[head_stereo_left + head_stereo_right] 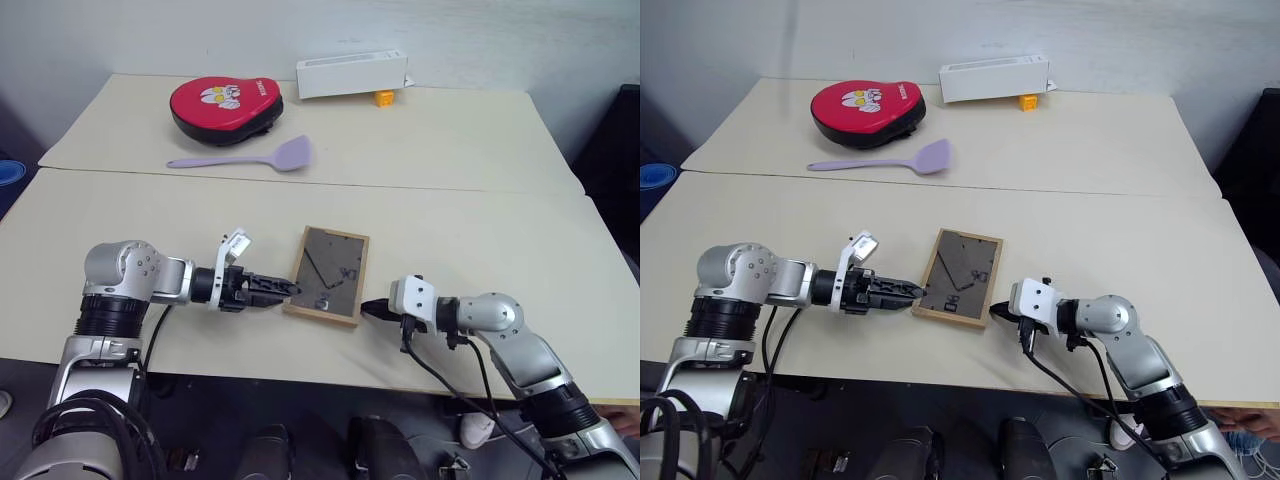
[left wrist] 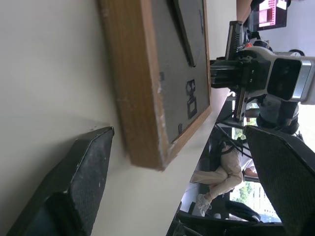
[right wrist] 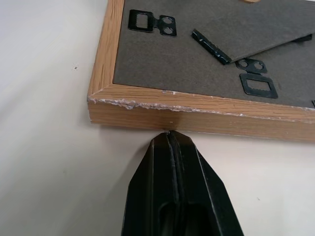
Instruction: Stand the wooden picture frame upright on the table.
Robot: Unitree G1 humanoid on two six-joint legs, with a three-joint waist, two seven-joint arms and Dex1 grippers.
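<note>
The wooden picture frame (image 1: 328, 272) lies flat on the table (image 1: 470, 230) near its front edge. Its dark back, clips and folded stand face up. My left gripper (image 1: 291, 289) is at the frame's left edge, open, one finger (image 2: 86, 167) above the tabletop beside the wooden rim (image 2: 140, 83). From the other side, my right gripper (image 1: 368, 307) is shut, and its closed tip (image 3: 169, 138) touches the frame's right edge (image 3: 197, 118). The picture side is hidden underneath.
A red padded mitt (image 1: 225, 105) and a purple spatula (image 1: 250, 158) lie on the far panel. A white rectangular box (image 1: 350, 75) with a small yellow object (image 1: 384, 97) stands at the back edge. A seam (image 1: 300, 183) joins the two panels.
</note>
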